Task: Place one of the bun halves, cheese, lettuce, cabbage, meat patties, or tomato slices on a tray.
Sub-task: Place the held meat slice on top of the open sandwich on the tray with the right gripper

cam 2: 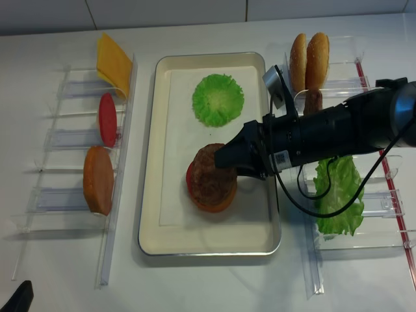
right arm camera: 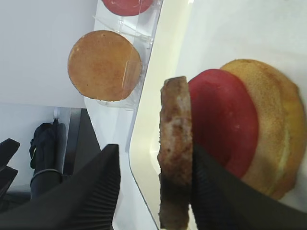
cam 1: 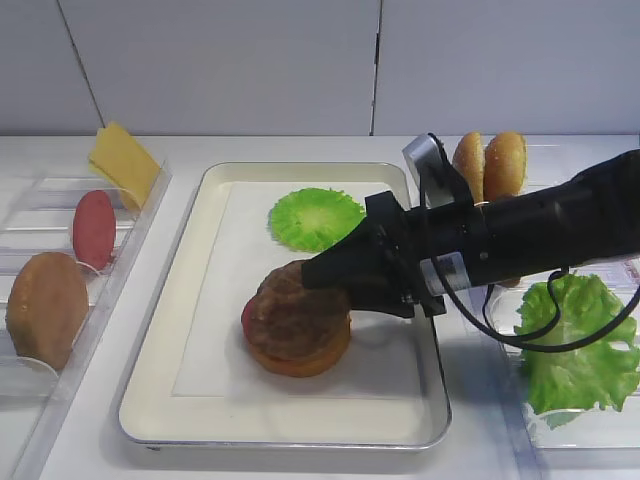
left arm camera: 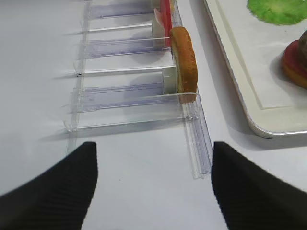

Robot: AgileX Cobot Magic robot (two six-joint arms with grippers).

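On the silver tray point(cam 1: 300, 428) a bun half point(cam 1: 300, 362) lies flat with a tomato slice point(right arm camera: 223, 120) on it. A dark meat patty point(cam 1: 295, 310) sits on top of them, between the fingers of my right gripper point(right arm camera: 153, 158). The gripper is open: one finger lies against the patty on the tomato side, and a clear gap separates the other finger from it. A green cabbage disc point(cam 1: 316, 218) lies at the back of the tray. My left gripper point(left arm camera: 153, 153) hangs open and empty over bare table in front of the left rack.
The clear left rack point(left arm camera: 192, 139) holds cheese point(cam 1: 122, 160), a tomato slice point(cam 1: 93, 228) and a bun half point(cam 1: 45, 308). The right rack holds two bun halves point(cam 1: 490, 165), another patty point(cam 2: 313, 102) and lettuce point(cam 1: 575, 340). The right arm reaches over the tray's right rim.
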